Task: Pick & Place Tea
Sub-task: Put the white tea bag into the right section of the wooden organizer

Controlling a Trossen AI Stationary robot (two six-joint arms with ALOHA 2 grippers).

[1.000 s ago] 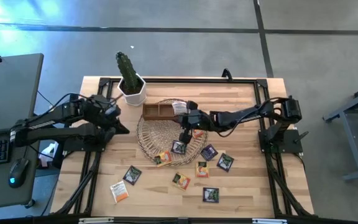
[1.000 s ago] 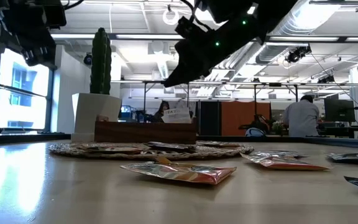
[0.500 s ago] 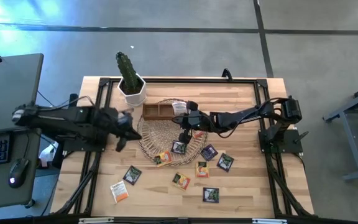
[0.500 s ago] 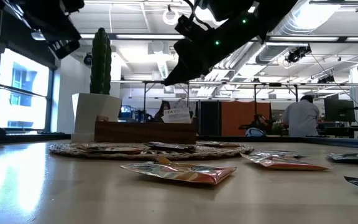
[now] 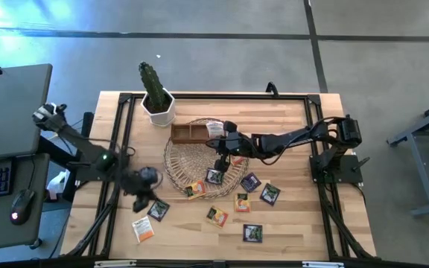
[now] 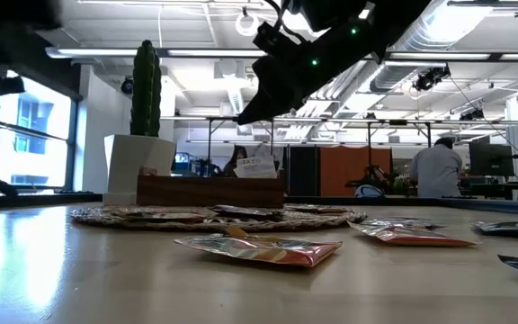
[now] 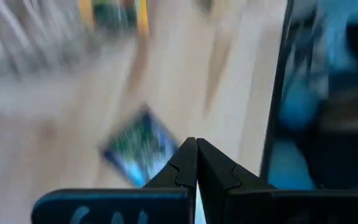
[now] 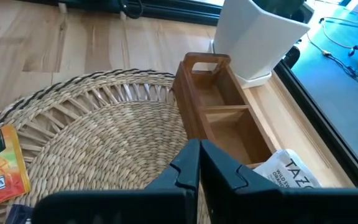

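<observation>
Tea (image 5: 159,209): L gripper (image 5: 141,201) beside (shut)

A light wooden surface (image 5: 289,223) with a dark frame along its edges is seen from above. Toward its far side a white pot with a cactus (image 5: 157,104) is set, with a brown wooden compartment box (image 5: 188,133) just beside it. The box lies at the far edge of a round wicker mat (image 5: 181,165), which rests near the middle of the surface. Tea sachets are scattered directly on the wood nearer the front: a dark one (image 5: 159,209), an orange-and-white one (image 5: 143,228), a yellow-orange one (image 5: 216,216), another orange one (image 5: 242,202), and dark ones (image 5: 252,233) (image 5: 269,193) (image 5: 250,181). Further sachets are lying on the mat.
</observation>
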